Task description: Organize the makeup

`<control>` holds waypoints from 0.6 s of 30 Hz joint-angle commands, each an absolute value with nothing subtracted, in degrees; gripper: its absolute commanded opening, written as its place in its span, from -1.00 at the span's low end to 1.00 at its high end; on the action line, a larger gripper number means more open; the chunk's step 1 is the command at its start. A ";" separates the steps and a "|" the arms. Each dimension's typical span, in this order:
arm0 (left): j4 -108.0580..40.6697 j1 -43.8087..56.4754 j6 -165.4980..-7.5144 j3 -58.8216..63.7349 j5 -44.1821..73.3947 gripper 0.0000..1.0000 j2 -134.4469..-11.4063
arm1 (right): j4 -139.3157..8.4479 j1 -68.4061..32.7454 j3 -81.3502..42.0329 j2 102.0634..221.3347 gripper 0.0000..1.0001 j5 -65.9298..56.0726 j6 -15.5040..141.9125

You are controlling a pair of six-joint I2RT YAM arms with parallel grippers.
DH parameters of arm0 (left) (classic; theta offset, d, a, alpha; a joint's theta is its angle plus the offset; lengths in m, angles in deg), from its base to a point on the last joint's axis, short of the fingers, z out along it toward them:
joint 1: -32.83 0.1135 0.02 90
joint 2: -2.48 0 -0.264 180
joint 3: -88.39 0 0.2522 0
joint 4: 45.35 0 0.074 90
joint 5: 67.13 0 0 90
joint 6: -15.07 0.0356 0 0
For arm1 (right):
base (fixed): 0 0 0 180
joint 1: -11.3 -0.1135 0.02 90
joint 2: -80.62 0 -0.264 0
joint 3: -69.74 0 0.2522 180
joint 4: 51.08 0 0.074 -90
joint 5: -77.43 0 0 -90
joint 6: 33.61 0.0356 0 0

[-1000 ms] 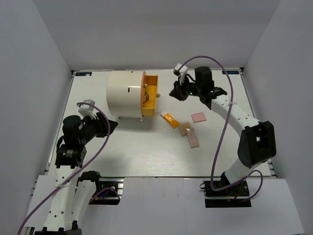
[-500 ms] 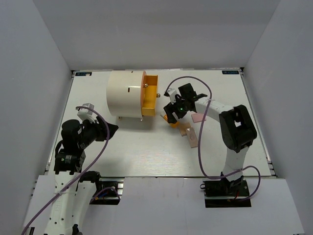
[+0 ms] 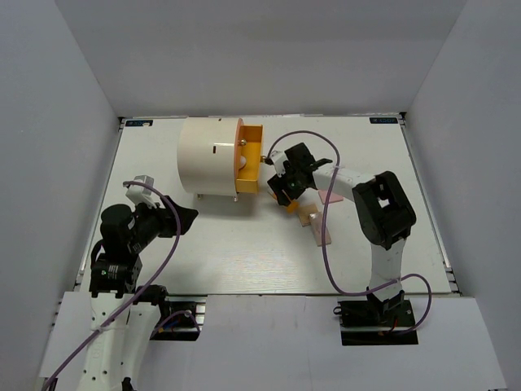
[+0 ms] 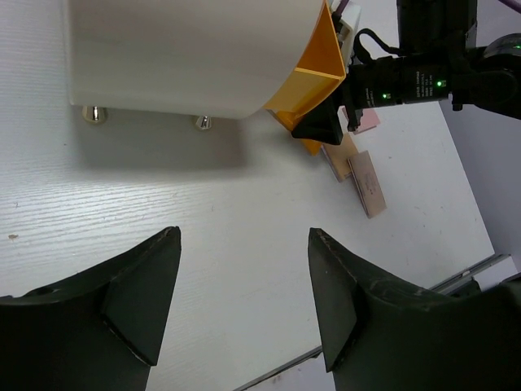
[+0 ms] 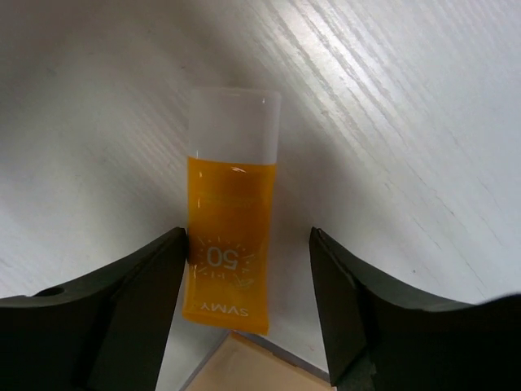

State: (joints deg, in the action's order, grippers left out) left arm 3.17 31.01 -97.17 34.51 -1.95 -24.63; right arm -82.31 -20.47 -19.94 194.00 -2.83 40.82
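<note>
Near mid-table, just right of the cream cylinder's orange front, the orange-and-white tube (image 5: 231,220) is lying flat on the white table (image 3: 203,261). Its clear-white end is pointing away from the R wrist cam, and a "50" is showing on the orange part.

R fingers (image 5: 138,301) are straddling the tube, spread wider than it is. One finger is sitting right at the tube's edge. The other is standing off w/ a strip of table showing btwn, so they are not clamping it. In the top view the R arm (image 3: 383,204) is reaching left across the table, wrist low over the tube, which is mostly hidden there.

Just beside the tube, toward the near edge, two beige rect. pieces (image 3: 322,232) are lying touching each other. A pink square (image 3: 334,197) is lying to their right, partly covered by the R forearm.

The large cream cylinder (image 3: 207,159) is lying on its side at rear-left, resting on small gold feet (image 4: 95,115). Its orange front (image 3: 240,175) is facing right w/ an orange drawer (image 3: 254,155) standing pulled out.

L arm (image 3: 122,236) is hanging over the near-left of the table. L fingers (image 4: 134,301) are spread wide over bare table, well apart from the makeup.
</note>
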 commanded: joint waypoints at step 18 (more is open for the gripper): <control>2.77 31.87 -97.60 34.90 -1.48 0.48 -22.83 | -83.82 -16.58 -20.04 185.92 -0.32 -5.55 42.67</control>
